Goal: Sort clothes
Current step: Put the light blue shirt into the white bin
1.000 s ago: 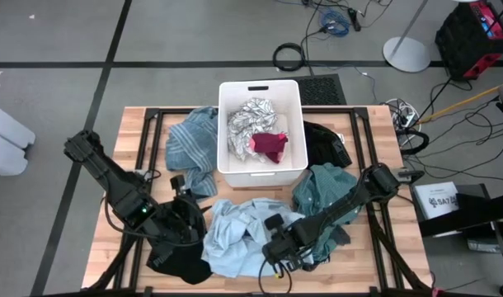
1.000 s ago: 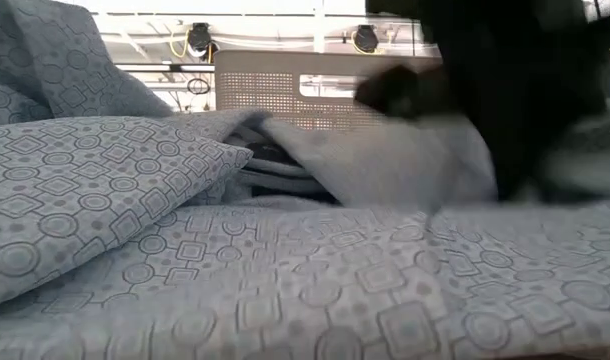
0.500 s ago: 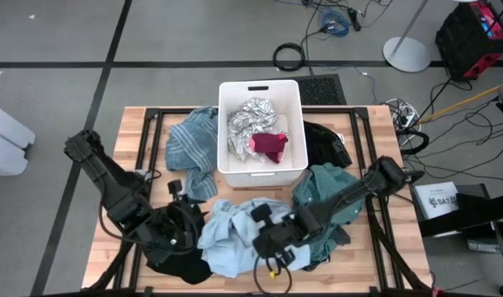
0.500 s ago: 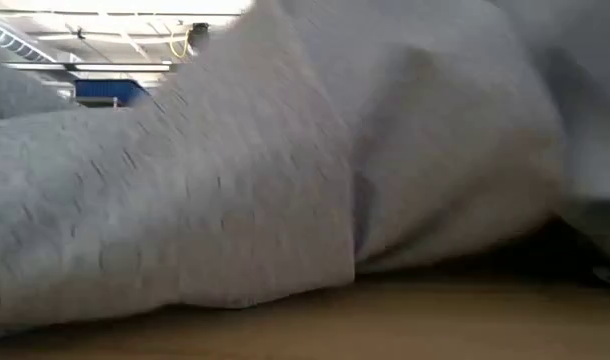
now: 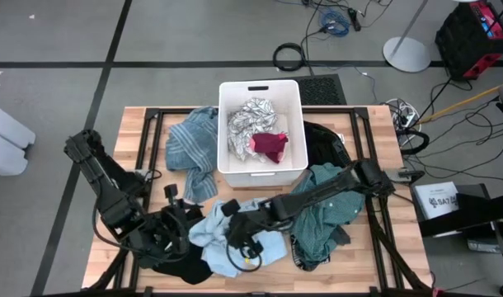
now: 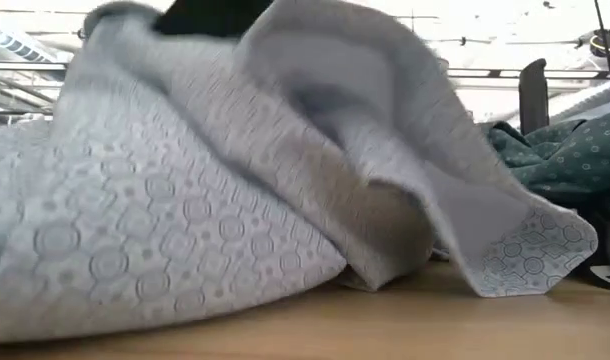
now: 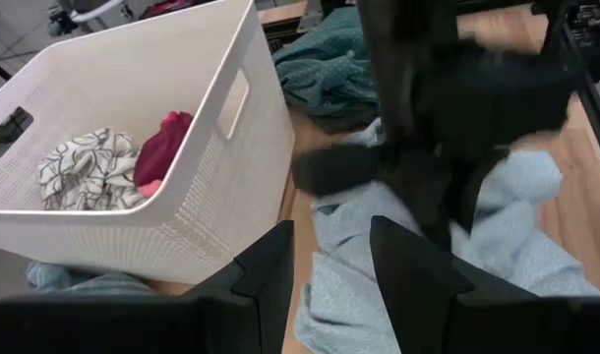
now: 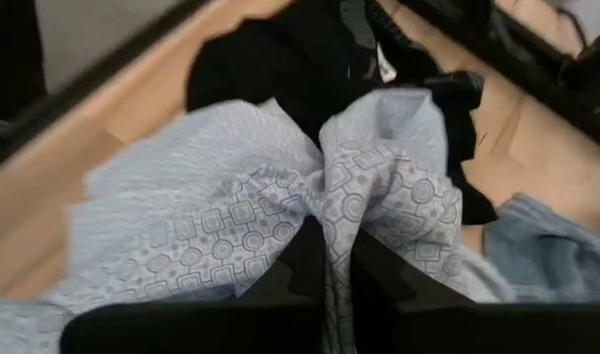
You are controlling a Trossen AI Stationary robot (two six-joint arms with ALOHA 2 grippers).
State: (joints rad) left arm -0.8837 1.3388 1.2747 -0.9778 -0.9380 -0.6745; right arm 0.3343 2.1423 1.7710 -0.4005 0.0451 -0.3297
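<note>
Below centre of the high view, the right gripper (image 5: 245, 244) clamps a fold of the light blue garment (image 5: 209, 235), bin (image 5: 260, 169) directly above; the left gripper (image 5: 171, 232) beside it gapes.

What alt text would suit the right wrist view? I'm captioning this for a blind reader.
The right gripper is shut on a bunched fold of the light blue patterned garment, which spreads across the wooden table. A black garment lies beyond it, and another blue piece shows at one side.
</note>
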